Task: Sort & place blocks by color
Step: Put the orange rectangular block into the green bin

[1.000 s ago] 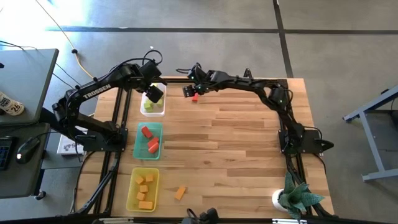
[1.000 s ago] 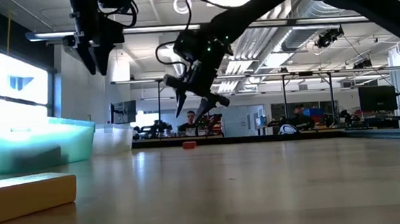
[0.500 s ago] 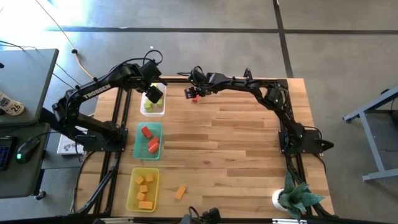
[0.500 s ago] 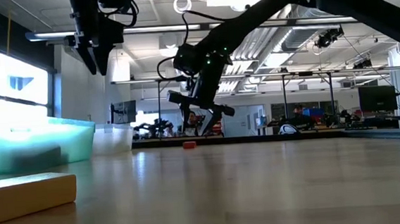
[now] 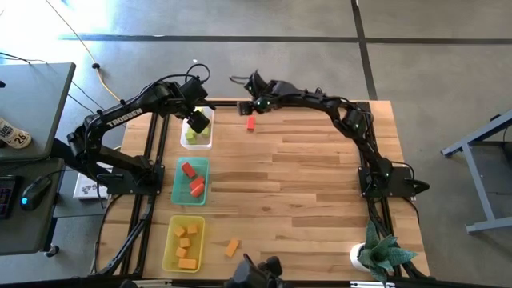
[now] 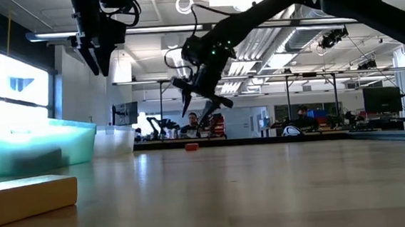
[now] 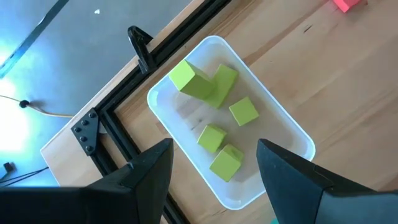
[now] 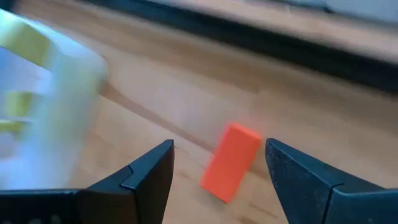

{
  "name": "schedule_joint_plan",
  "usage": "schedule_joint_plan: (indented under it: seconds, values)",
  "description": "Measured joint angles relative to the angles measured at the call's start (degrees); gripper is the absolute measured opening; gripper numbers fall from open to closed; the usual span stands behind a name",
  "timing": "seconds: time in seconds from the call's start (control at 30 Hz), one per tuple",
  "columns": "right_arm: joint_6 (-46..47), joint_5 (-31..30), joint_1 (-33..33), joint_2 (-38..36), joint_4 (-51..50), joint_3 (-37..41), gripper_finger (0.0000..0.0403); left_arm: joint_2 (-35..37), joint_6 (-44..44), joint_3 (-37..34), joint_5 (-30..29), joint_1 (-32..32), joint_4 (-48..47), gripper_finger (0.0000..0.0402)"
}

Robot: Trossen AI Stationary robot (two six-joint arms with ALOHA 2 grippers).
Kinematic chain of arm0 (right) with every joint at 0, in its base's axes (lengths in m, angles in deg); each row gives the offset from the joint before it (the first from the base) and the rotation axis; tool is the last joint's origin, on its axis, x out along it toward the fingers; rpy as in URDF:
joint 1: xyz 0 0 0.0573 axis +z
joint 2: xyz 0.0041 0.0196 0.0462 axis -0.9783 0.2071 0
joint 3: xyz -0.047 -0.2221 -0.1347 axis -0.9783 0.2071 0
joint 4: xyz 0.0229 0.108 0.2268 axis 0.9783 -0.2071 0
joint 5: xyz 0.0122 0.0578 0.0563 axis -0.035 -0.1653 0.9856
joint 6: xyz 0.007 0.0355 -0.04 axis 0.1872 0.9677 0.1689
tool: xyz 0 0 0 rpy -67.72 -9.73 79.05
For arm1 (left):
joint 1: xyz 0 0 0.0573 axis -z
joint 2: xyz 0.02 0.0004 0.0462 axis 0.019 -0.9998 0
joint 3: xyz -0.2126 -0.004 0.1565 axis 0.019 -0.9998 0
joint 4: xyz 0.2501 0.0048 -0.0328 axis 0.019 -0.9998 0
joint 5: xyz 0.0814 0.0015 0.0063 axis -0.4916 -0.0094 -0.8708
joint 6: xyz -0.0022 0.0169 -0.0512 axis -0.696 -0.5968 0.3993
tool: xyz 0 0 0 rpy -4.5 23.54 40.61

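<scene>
Right wrist view shows the red bar (image 8: 231,162) lying flat on the table beyond the clear tray (image 8: 43,118), between the spread, empty fingers of the right gripper (image 8: 217,171). It looks rigid, light, smooth; pinch across its narrow sides. Left gripper (image 7: 214,162) hangs open over the tray.

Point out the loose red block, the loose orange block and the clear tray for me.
red block (image 5: 250,123), high view, its top face
orange block (image 5: 232,248), high view, its top face
clear tray (image 7: 289,127), left wrist view, its rim
</scene>
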Motion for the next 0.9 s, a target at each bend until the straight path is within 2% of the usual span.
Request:
schedule_joint_plan:
  seconds: [0.27, 0.47, 0.67, 0.9]
  values:
    - [-4.2, -0.3, -2.0, -0.1, -3.3, -8.0, 0.0238, 0.0, 0.0, 0.0, -0.4, 0.0, 0.5, 0.022]
    - [-1.5, 1.6, -2.4, 0.9, -7.6, -7.7, 0.0238, 0.0, 0.0, 0.0, -0.4, 0.0, 1.5, 0.022]
    - [4.0, 7.5, -1.6, 4.5, -9.0, -7.6, 0.0238, 0.0, 0.0, 0.0, -0.4, 0.0, 1.5, 0.022]
    - [6.3, 8.5, -0.8, 6.8, -8.9, -7.6, 0.0238, 0.0, 0.0, 0.0, -0.4, 0.0, 1.5, 0.022]
